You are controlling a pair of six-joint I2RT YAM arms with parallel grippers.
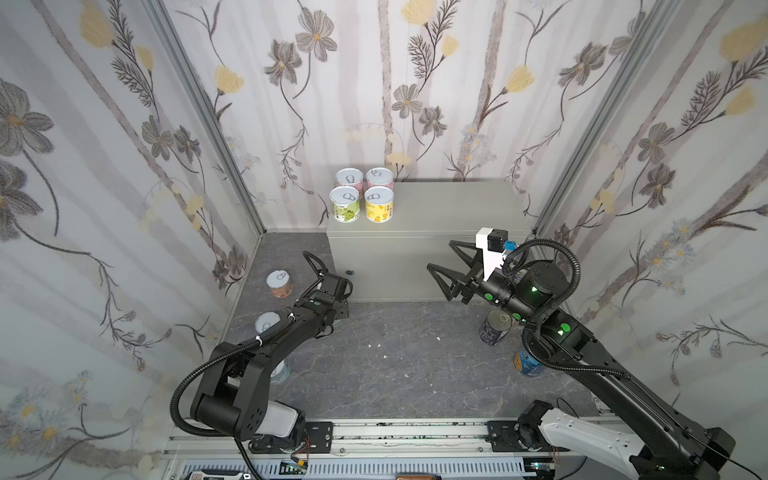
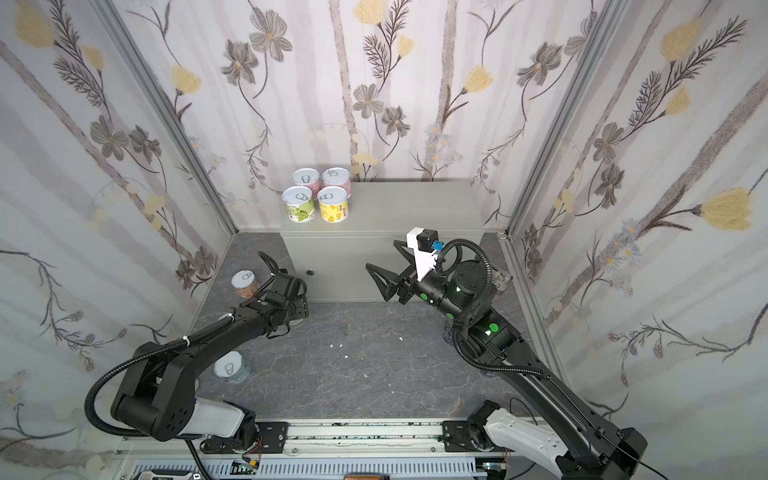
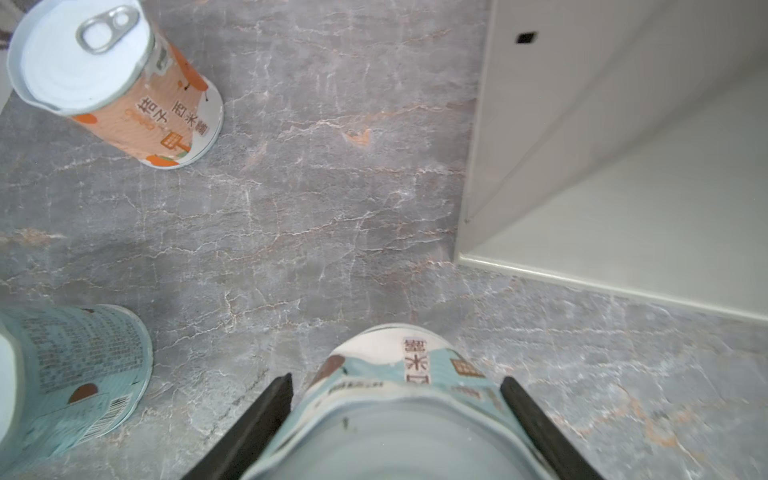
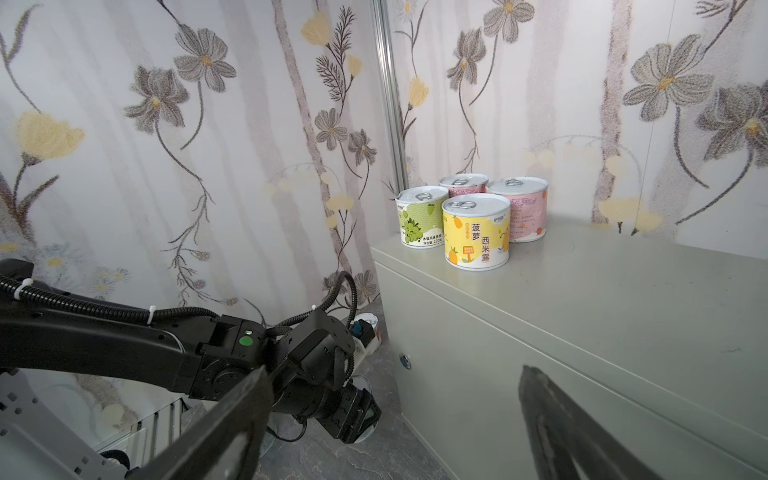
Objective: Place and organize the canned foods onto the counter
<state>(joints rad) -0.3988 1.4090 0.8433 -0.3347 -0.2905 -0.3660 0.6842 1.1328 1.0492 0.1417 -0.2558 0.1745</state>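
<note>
Four cans (image 1: 378, 203) on counter (image 1: 449, 208); left pincer (image 3: 395, 380) grips blue can (image 3: 415, 440) on marbled floor (image 3: 291, 208); right pincer (image 1: 439, 254) gapes empty

Sitting on the grey marbled floor (image 1: 395, 365): counter (image 1: 449, 208) at twelve o'clock, orange can (image 1: 279, 284) at ten, navy can (image 1: 494, 328) at three. Carrying, at the counter's eleven o'clock corner, four short cans (image 1: 379, 204).

Left hand (image 3: 395, 380) low, clamped, right hand (image 1: 439, 253) higher, spread wide

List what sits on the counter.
Four cans at the counter's back left corner: two pink behind, green and yellow in front. The right arm hides part of its front edge.
</note>
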